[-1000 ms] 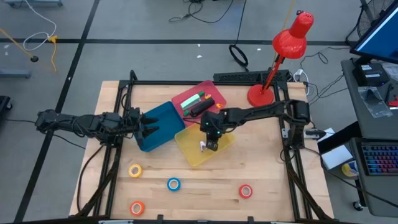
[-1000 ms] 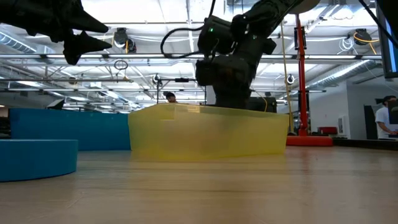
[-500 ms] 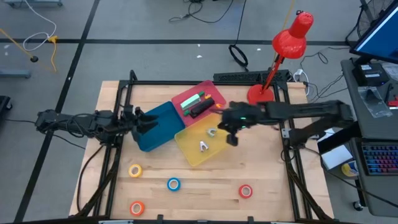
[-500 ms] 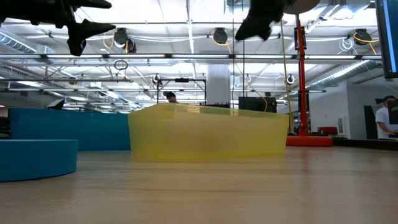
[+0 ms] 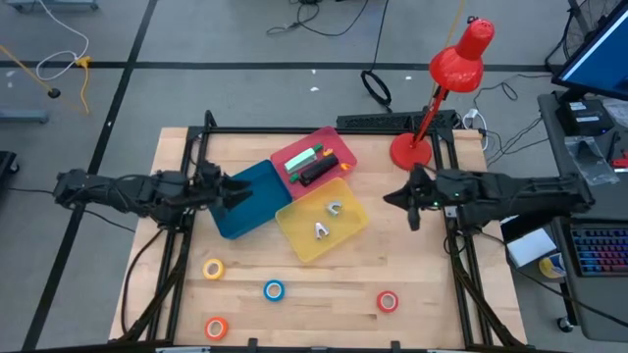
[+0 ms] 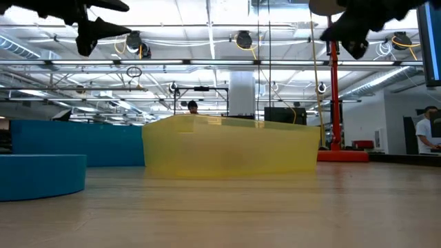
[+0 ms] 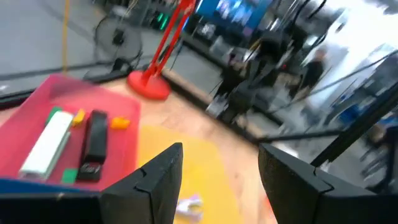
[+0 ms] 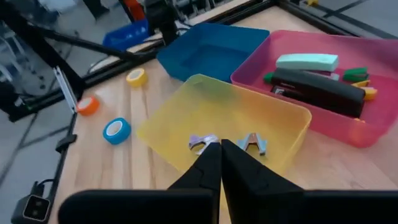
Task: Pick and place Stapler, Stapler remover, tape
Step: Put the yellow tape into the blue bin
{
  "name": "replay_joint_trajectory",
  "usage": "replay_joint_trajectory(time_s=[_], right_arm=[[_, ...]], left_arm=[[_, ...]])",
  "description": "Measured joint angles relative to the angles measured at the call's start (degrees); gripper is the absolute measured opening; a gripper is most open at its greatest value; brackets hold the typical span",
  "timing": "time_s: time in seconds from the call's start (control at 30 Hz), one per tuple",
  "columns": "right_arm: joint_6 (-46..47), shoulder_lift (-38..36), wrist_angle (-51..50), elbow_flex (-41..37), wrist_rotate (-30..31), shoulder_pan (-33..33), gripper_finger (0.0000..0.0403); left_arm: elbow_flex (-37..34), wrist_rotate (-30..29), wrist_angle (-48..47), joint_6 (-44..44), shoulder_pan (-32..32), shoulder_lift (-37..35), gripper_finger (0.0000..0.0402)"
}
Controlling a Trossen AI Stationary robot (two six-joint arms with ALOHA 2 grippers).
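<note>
From above, a pale wooden table [image 5: 392, 265] with a black frame carries three smooth plastic bins set corner to corner: a yellow bin [image 5: 322, 226] in the middle, a blue bin [image 5: 247, 199] touching its left side and a pink bin [image 5: 316, 163] just behind it. Two small metal staple removers [image 5: 328, 219] lie in the yellow bin; a black stapler [image 5: 316, 172] and a pale green one [image 5: 302, 157] lie in the pink bin. Four ring-shaped tape rolls lie in front of the yellow bin: yellow [image 5: 213, 269], blue [image 5: 274, 290], orange [image 5: 216, 327] and red [image 5: 388, 301]. The left gripper [image 5: 238, 191] hovers over the blue bin with its fingers parted and empty; the right gripper [image 5: 400, 199] hangs well to the right of the yellow bin, closed on nothing. A red desk lamp [image 5: 440, 88] stands behind and to the right of the yellow bin. At table height, the translucent yellow bin fills the middle, both grippers high above it. The left wrist view shows the pink bin and black stapler beyond parted fingers [image 7: 158, 174]. The right wrist view shows the fingers [image 8: 208, 165] pressed together before the yellow bin. No writing is legible anywhere.
</note>
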Motion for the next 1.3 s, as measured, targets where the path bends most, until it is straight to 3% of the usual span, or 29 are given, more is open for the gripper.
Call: replay_joint_trajectory(time_s=[0.27, 0.57, 0.8, 0.97, 1.3], right_arm=[[2.1, -13.7, 0.4, -9.3, 0.2, 0.0, 0.0001], [1.1, -25.3, 0.0, -14.2, 1.5, 0.0, 0.0001], [1.6, -31.6, 0.1, -17.7, 1.5, 0.0, 0.0001], [2.0, -33.8, 3.2, -20.2, 1.5, 0.0, 0.0001], [1.8, -34.1, 6.4, -22.3, 1.5, 0.0, 0.0001]], left_arm=[[16.9, 1.8, -22.9, -6.0, -0.4, 14.1, 0.0209], [30.2, 10.4, -45.3, -20.6, -3.7, 26.6, 0.0209], [34.2, 18.4, -59.1, -37.1, -9.2, 31.9, 0.0209], [34.2, 19.6, -66.3, -49.7, -13.6, 34.8, 0.0209], [34.2, 17.2, -68.1, -48.0, -20.0, 40.5, 0.0209]])
